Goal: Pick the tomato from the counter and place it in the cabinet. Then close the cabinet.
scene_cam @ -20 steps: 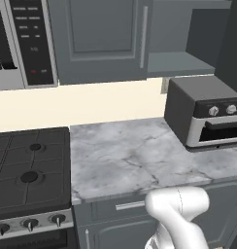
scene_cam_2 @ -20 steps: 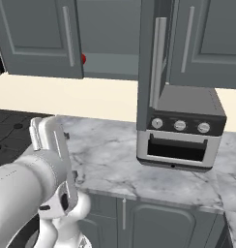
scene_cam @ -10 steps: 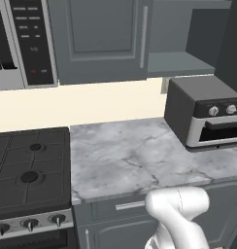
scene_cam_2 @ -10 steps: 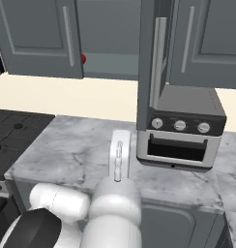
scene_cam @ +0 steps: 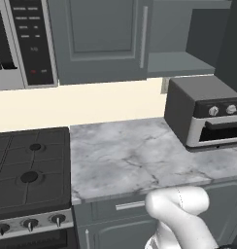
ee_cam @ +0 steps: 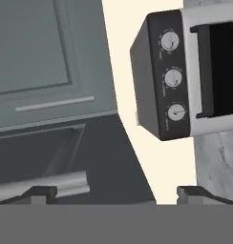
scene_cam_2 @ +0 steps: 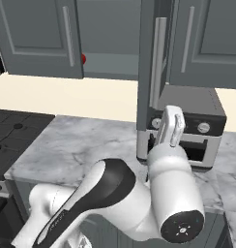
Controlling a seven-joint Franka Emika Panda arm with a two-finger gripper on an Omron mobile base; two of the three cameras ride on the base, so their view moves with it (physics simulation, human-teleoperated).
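The tomato (scene_cam_2: 83, 58) sits on the grey inner shelf of the cabinet (scene_cam_2: 110, 68), half hidden behind the shut left door (scene_cam_2: 37, 38). The right door (scene_cam_2: 150, 72) stands wide open, edge-on, with its silver handle (scene_cam_2: 159, 63) facing me. My gripper (ee_cam: 117, 193) is open with nothing between its fingertips (ee_cam: 39, 192). It is raised in front of the open door's lower edge, and the hand (scene_cam_2: 170, 127) shows there in the right base view. The marble counter (scene_cam: 130, 155) lies below.
A dark toaster oven (scene_cam: 205, 116) stands on the counter's right side, under the open cabinet shelf (scene_cam: 176, 63). The black stovetop (scene_cam: 28, 170) is at the left, with the microwave (scene_cam: 23, 39) above it. My arm (scene_cam_2: 120, 198) takes up the foreground.
My arm has swung from the left across the counter to the right, and the hand now stands by the open door and toaster oven. The tomato has stayed on the shelf.
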